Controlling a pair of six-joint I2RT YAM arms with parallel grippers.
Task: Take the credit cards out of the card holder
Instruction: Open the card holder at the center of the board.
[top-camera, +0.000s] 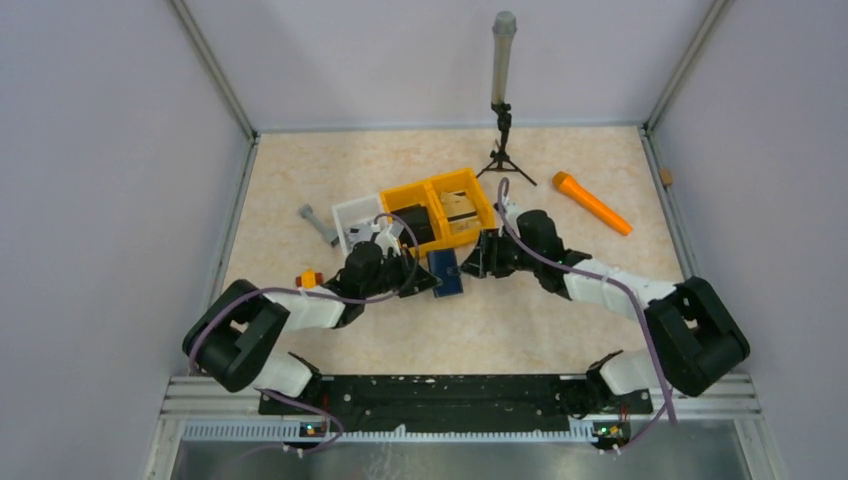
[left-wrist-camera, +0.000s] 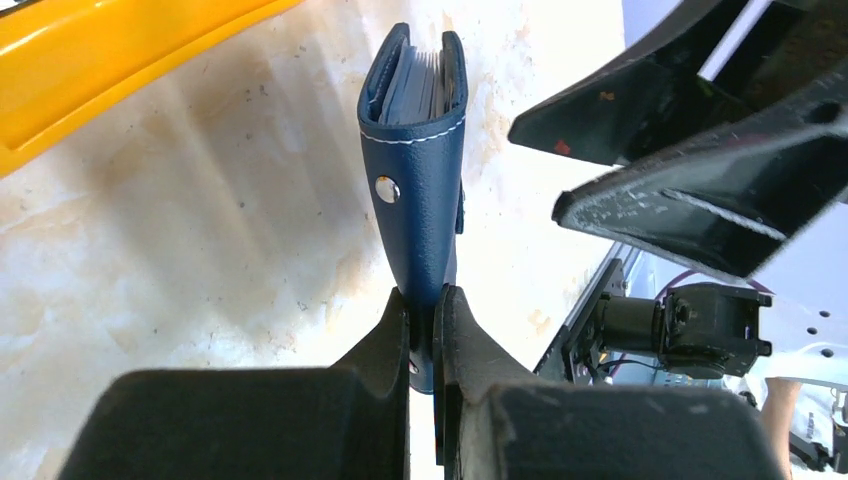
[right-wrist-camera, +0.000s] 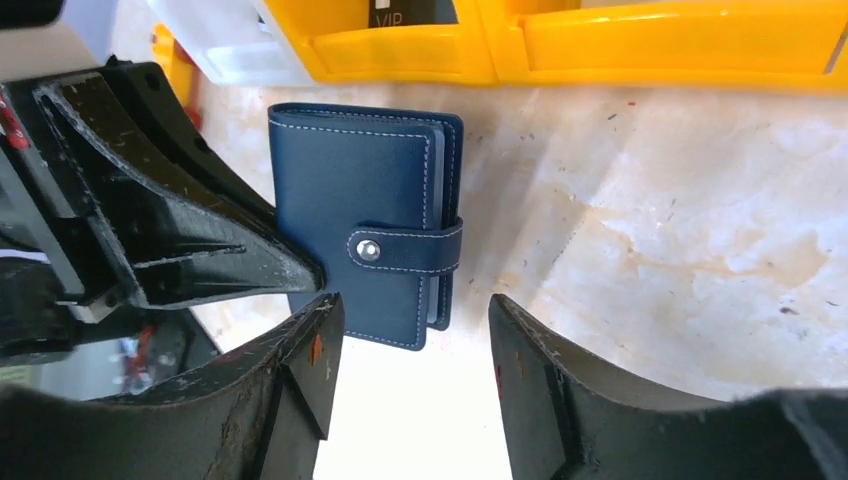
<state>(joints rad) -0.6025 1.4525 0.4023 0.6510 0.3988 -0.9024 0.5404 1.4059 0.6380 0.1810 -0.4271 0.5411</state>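
The navy card holder (top-camera: 447, 272) is held up off the table just in front of the yellow bin, folded shut, its snap strap (right-wrist-camera: 405, 250) fastened. My left gripper (left-wrist-camera: 425, 330) is shut on the holder's near edge (left-wrist-camera: 415, 180). Pale leaf edges (left-wrist-camera: 425, 85) show at its far open end; I cannot tell the credit cards apart there. My right gripper (right-wrist-camera: 415, 310) is open and empty, its jaws just short of the holder's strap side (right-wrist-camera: 350, 190). The left gripper's fingers (right-wrist-camera: 180, 250) reach in from the left of that view.
The yellow two-compartment bin (top-camera: 478, 188) stands right behind the holder, with a black block (top-camera: 415, 222) in its left half. A white tray (top-camera: 352, 212) is beside it. A grey tool (top-camera: 318, 222), small orange block (top-camera: 308, 279), orange cone (top-camera: 592, 203) and tripod stand (top-camera: 502, 100) lie around.
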